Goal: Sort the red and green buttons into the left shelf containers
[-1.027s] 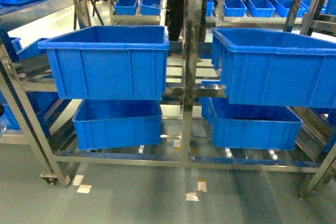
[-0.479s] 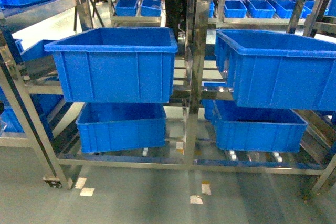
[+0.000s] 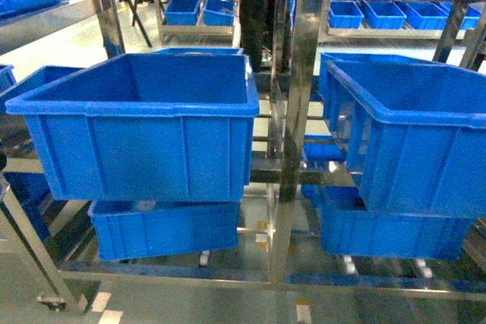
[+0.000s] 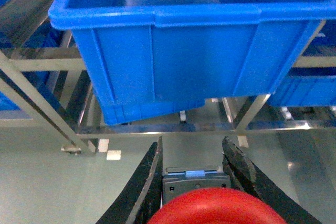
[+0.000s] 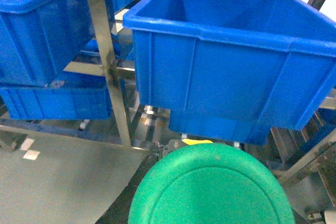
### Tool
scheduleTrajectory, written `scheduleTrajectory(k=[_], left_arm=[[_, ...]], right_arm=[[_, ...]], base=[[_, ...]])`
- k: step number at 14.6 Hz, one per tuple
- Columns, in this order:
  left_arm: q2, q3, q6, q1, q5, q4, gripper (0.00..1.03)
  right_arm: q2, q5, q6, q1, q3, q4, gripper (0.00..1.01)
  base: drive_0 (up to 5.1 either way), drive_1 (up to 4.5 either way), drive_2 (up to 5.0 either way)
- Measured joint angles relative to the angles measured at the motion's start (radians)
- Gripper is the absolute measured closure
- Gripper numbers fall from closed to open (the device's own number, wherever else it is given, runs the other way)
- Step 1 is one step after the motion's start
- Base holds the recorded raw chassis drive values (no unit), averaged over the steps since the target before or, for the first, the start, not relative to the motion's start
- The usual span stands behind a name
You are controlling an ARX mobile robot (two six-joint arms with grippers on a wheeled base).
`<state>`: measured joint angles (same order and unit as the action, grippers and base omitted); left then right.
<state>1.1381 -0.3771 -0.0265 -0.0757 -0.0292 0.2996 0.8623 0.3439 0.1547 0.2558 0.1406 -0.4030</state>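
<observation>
The left shelf containers are two deep blue bins, an upper one (image 3: 144, 134) and a lower one (image 3: 163, 229). Neither gripper shows in the head view. In the left wrist view my left gripper (image 4: 193, 144) is shut on the red button (image 4: 218, 211); its grey body (image 4: 195, 178) sits between the black fingers (image 4: 149, 177). It hangs over the floor in front of and below the upper bin (image 4: 184, 51). In the right wrist view my right gripper (image 5: 202, 148) holds the green button (image 5: 210, 190), whose cap hides most of the fingers, below a blue bin (image 5: 231, 72).
A steel shelf post (image 3: 296, 111) splits the rack. Two more big blue bins (image 3: 410, 142) (image 3: 387, 229) sit right of it. Small blue trays (image 3: 201, 9) stand on a far rack. A caster (image 3: 49, 301) and tape marks (image 3: 102, 309) are on the floor.
The head view has come closer to the rack. The bins now look larger, and less floor shows in front of them.
</observation>
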Motion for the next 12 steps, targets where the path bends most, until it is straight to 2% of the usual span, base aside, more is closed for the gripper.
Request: scheduleTrajectory(k=[12], left_arm=[[0.004,0.0,0.0,0.001,0.0,0.007,0.74]], right_arm=[[0.0,0.0,0.0,0.0,0.0,-0.004,0.75]], base=[[-0.1,4.24,-4.4]])
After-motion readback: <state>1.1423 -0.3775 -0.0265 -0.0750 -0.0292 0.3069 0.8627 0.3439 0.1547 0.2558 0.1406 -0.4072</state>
